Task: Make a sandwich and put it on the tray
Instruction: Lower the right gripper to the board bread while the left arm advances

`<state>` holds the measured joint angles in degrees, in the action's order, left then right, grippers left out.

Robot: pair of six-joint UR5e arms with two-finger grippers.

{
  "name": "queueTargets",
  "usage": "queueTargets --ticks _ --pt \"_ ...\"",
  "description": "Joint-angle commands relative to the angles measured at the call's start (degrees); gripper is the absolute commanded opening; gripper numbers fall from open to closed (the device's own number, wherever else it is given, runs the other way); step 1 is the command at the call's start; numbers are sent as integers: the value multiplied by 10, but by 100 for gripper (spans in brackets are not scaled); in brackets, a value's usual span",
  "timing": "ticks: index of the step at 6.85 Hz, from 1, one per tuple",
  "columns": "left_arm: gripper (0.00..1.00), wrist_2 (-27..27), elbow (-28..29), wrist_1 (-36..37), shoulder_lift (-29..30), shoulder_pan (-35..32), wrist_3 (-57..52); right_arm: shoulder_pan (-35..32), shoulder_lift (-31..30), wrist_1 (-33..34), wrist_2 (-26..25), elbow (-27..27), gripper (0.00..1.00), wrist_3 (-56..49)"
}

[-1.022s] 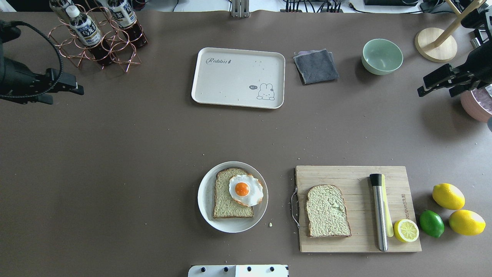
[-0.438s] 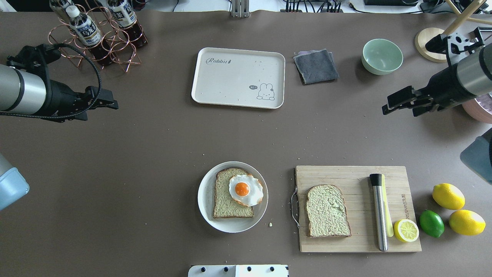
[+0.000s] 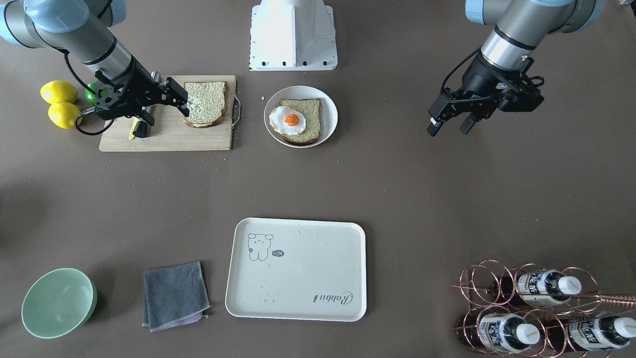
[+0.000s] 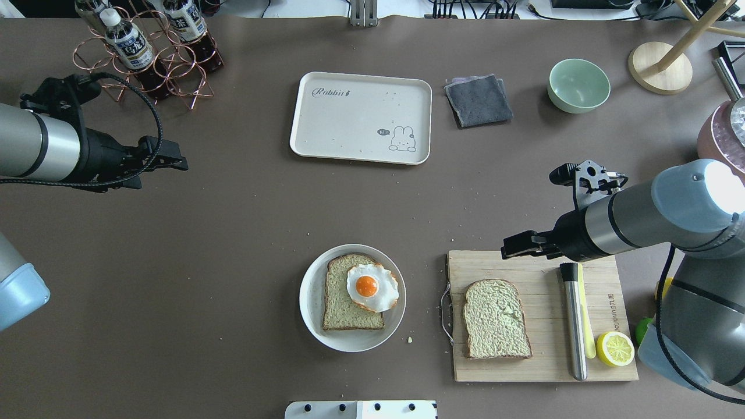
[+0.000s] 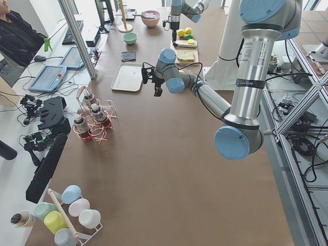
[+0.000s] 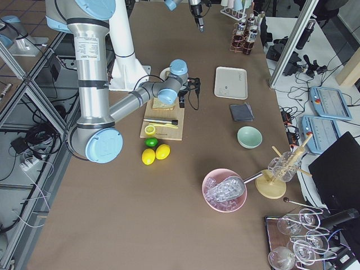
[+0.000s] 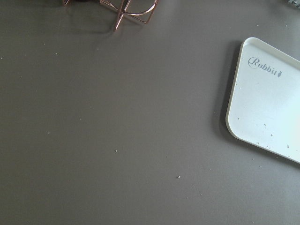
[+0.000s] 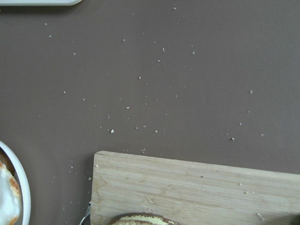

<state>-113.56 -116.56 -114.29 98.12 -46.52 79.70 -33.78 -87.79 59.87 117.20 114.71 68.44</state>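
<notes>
One bread slice [image 4: 496, 319] lies on the wooden cutting board [image 4: 535, 366]. The other slice [image 4: 339, 305] lies on a round white plate [image 4: 308, 302] with the fried egg [image 4: 372, 287] on top of it. The cream tray [image 4: 361, 118] stands bare at the table's far middle. My right gripper [image 4: 507, 250] is open and empty, hovering over the board's far edge just beyond the bread; it also shows in the front-facing view [image 3: 180, 99]. My left gripper [image 4: 177, 160] is open and empty, above bare table left of the tray, and shows in the front-facing view [image 3: 447, 127].
A steel tool [image 4: 573, 320] and a lemon half [image 4: 615, 348] lie on the board's right part. A copper rack with bottles [image 4: 145, 52] stands far left. A grey cloth [image 4: 478, 100], a green bowl [image 4: 578, 85] and a wooden stand [image 4: 659, 67] are far right.
My right arm has swung in from the far right edge down to the cutting board's far edge. My left arm has moved in from the left edge toward the tray.
</notes>
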Motion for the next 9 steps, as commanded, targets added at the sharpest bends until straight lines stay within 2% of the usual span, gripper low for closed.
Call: queueTargets --ticks 1,5,6,7,9 --pt "97 0 0 0 1 -1 0 40 -32 -40 -20 -3 99 6" --pt "97 0 5 1 11 -1 0 79 -36 -44 -62 -22 98 8" --pt "97 0 5 2 10 0 0 81 -35 -44 -63 -26 94 8" --pt "97 0 5 2 10 0 0 81 -34 -44 -63 -27 83 8" --pt "97 0 5 1 10 0 0 93 -34 -44 -71 -27 83 8"
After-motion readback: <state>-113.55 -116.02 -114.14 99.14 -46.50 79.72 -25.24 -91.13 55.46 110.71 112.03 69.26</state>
